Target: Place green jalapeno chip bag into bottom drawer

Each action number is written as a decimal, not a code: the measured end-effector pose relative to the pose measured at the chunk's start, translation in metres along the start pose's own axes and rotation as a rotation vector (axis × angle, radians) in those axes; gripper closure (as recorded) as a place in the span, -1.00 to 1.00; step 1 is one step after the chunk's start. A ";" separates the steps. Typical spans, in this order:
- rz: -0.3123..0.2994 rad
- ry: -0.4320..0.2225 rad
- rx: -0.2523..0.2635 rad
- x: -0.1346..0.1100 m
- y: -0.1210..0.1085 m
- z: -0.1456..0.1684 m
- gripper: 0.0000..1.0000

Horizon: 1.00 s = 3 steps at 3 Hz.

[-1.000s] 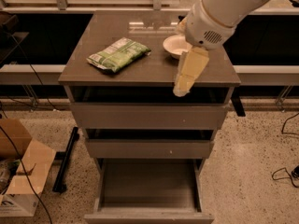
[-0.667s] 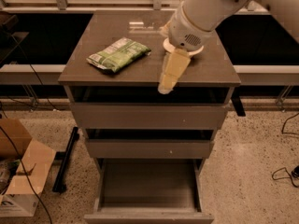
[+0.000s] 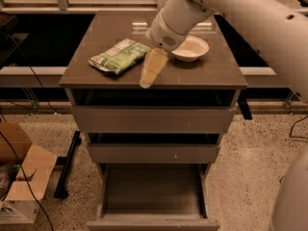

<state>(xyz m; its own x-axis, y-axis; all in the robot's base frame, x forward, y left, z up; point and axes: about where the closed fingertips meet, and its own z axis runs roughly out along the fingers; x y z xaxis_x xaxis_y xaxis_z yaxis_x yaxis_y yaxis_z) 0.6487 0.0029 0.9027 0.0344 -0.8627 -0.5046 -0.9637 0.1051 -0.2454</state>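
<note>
The green jalapeno chip bag [image 3: 119,57] lies flat on the tabletop [image 3: 211,73] just beside the tool [image 3: 146,82], which points down between bag and white bowl [image 3: 191,48], fully open, above the pulled-out bottom drawer [image 3: 153,196].

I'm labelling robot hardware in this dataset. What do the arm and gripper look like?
The arm is thick, white and tubular, with small dark round holes along it and a rounded white wrist cuff. The gripper, over the cabinet top beside the green jalapeno chip bag, is pale tan and tapers to a narrow tip.
</note>
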 end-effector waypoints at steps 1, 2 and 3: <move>0.023 -0.031 -0.019 -0.011 -0.026 0.038 -1.00; 0.070 -0.090 -0.064 -0.015 -0.055 0.086 -1.00; 0.079 -0.108 -0.099 -0.021 -0.066 0.113 -1.00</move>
<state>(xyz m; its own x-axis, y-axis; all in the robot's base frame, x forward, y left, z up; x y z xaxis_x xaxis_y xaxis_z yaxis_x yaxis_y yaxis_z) 0.7418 0.0696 0.8359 -0.0190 -0.7952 -0.6060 -0.9858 0.1162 -0.1215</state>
